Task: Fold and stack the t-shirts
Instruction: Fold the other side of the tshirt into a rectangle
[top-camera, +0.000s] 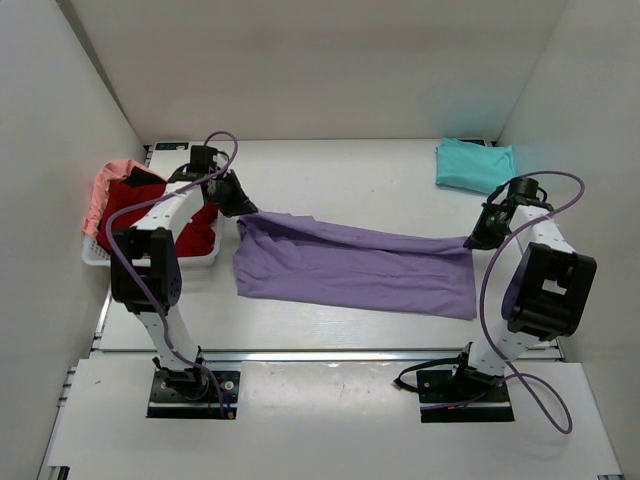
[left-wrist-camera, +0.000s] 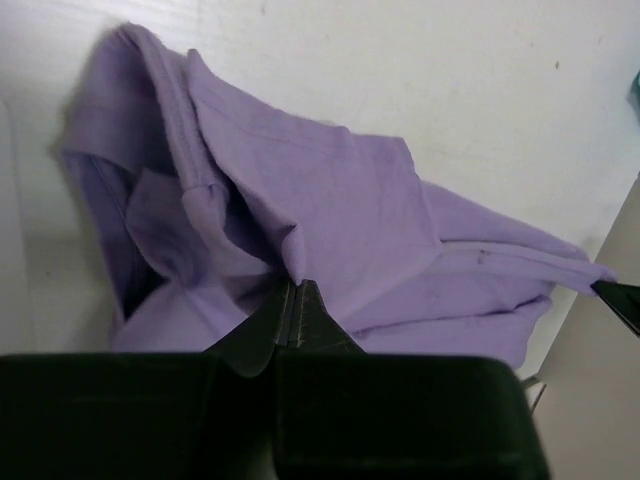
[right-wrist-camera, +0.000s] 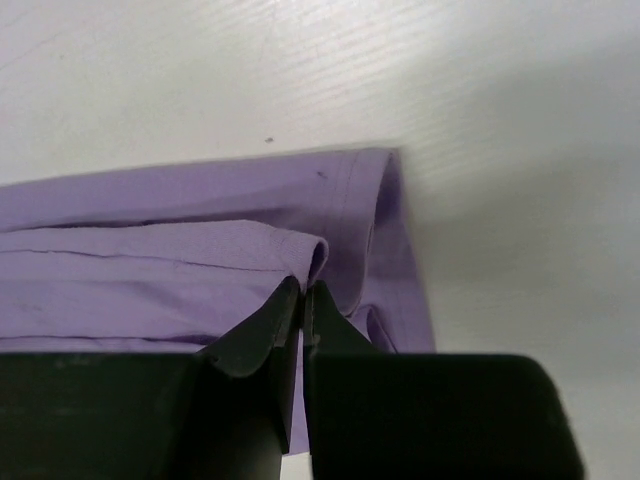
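Note:
The lavender-purple t-shirt (top-camera: 355, 265) lies stretched across the table's middle, folded into a long band. My left gripper (top-camera: 243, 208) is shut on its left upper corner; the left wrist view shows the cloth (left-wrist-camera: 330, 210) pinched at the fingertips (left-wrist-camera: 297, 286). My right gripper (top-camera: 474, 238) is shut on its right upper corner; the right wrist view shows a rolled fold of cloth (right-wrist-camera: 200, 260) between the fingertips (right-wrist-camera: 304, 288). A folded teal t-shirt (top-camera: 474, 163) lies at the back right. A red t-shirt (top-camera: 150, 205) and a salmon-pink one (top-camera: 108, 185) sit in the basket.
A white lattice basket (top-camera: 100, 256) stands at the left edge of the table, beside the left arm. White walls close in the table on the left, back and right.

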